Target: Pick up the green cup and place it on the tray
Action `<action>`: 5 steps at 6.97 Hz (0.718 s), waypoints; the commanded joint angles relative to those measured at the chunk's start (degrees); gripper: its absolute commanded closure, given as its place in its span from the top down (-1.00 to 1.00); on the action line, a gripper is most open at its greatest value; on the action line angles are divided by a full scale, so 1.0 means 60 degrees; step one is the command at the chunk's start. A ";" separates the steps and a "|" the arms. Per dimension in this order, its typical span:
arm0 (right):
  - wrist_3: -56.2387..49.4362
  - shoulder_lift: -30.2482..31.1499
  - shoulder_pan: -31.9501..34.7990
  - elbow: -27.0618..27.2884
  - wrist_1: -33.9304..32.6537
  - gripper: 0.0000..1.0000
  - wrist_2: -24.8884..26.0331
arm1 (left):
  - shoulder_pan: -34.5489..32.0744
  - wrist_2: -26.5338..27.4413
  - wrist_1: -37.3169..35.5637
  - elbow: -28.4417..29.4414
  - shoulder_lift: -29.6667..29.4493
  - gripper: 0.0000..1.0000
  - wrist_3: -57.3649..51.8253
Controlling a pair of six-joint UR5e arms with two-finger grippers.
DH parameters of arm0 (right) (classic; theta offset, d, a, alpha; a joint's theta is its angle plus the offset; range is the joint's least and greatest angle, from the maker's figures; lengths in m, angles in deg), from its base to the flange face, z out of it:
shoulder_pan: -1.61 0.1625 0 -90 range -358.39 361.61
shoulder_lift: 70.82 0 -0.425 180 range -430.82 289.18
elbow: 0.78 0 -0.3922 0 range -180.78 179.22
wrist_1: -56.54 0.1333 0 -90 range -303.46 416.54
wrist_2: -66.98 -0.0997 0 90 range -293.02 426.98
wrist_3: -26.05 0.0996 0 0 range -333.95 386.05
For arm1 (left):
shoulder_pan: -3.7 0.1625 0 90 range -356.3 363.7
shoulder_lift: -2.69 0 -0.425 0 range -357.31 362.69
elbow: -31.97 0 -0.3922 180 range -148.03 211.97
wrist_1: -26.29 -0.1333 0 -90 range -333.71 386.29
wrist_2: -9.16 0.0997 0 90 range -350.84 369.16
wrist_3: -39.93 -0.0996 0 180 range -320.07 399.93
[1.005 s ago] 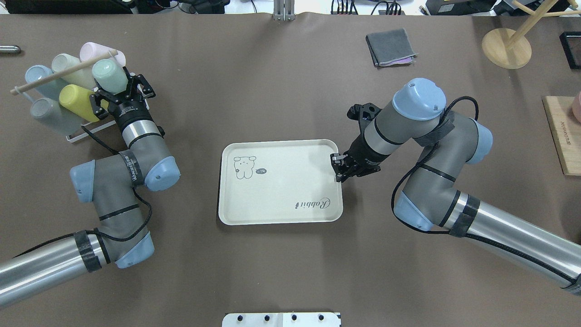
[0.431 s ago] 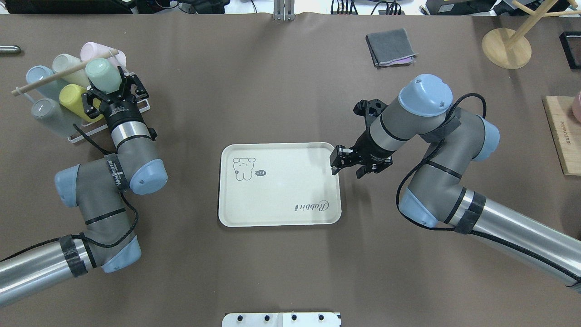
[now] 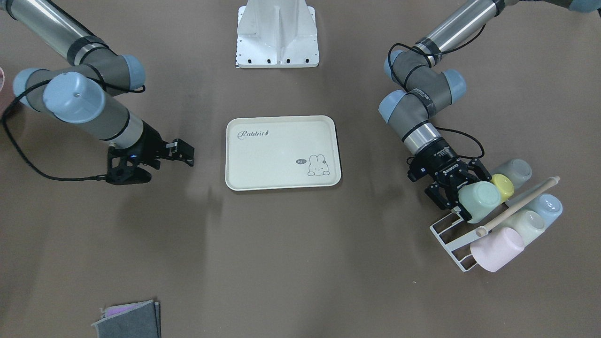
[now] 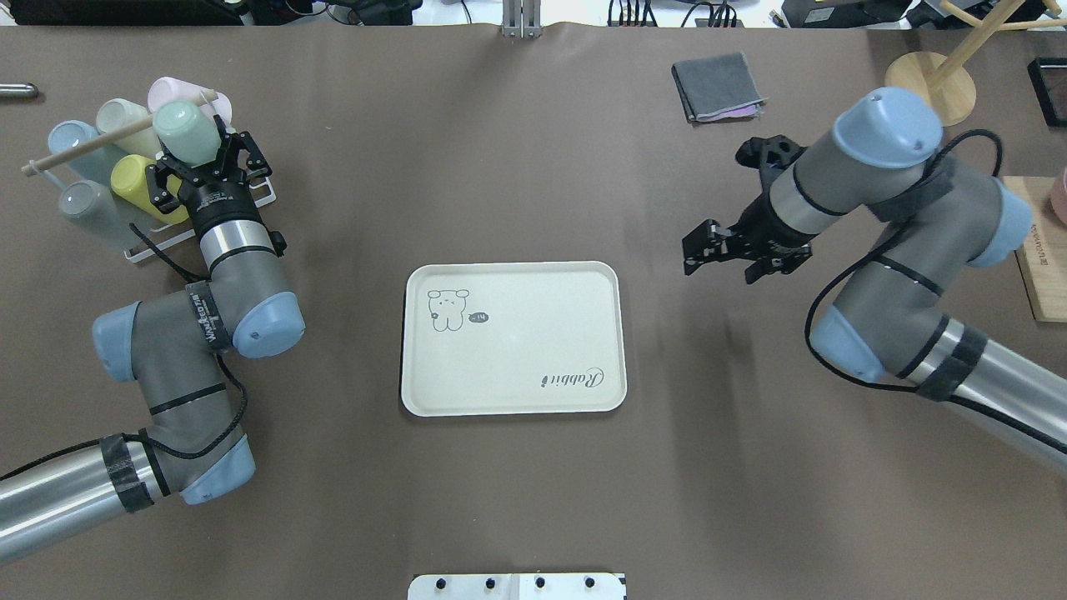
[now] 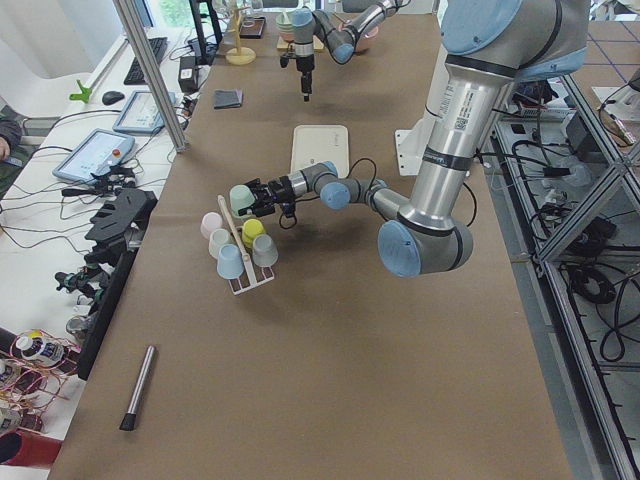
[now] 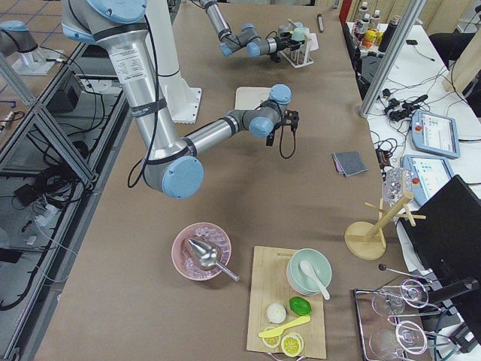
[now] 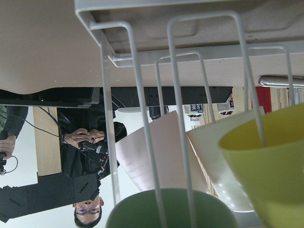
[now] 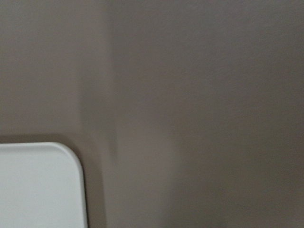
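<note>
The green cup (image 4: 185, 133) lies on its side, base pointing away from the arm, raised above the wooden rod of the cup rack (image 4: 154, 244). My left gripper (image 4: 200, 162) is shut on it near the rim; it also shows in the front view (image 3: 479, 201). The left wrist view shows only its rim (image 7: 171, 209) behind rack wires. The cream tray (image 4: 517, 333) with the rabbit drawing lies flat mid-table with nothing on it. My right gripper (image 4: 696, 248) is open and empty, right of the tray and clear of it.
The rack holds pink (image 4: 171, 87), cream (image 4: 117, 117), blue (image 4: 62, 137), yellow (image 4: 133, 179) and grey (image 4: 83, 208) cups. A folded grey cloth (image 4: 717, 86), a wooden stand (image 4: 929, 87) and a wooden board (image 4: 1034, 250) are at the far right.
My left gripper stayed nearly in place with the green cup. My right gripper left the tray's right edge and drew back to the right. The tray turned straight.
</note>
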 commanded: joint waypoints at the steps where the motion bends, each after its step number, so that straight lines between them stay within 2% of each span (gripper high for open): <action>1: -0.3494 0.1795 0.1753 0.1485 -0.2110 0.99 0.0008 | 0.0000 0.0062 -0.0015 -0.0512 0.0281 0.12 -0.0122; 2: -0.5545 0.3241 0.2893 0.1855 -0.2176 0.99 -0.0151 | 0.0000 0.0063 -0.0030 -0.0818 0.0412 0.12 -0.0267; 3: -0.7480 0.4097 0.4123 0.1742 -0.2322 0.99 -0.0501 | 0.0000 0.0063 -0.0030 -0.1242 0.0501 0.12 -0.0631; 4: -0.8891 0.4468 0.5049 0.1756 -0.2918 0.99 -0.0519 | 0.0000 0.0063 -0.0045 -0.1594 0.0545 0.12 -0.0824; 5: -1.0573 0.4384 0.5972 0.1683 -0.3910 0.99 -0.0417 | 0.0000 0.0048 -0.0045 -0.1656 0.0487 0.12 -0.0840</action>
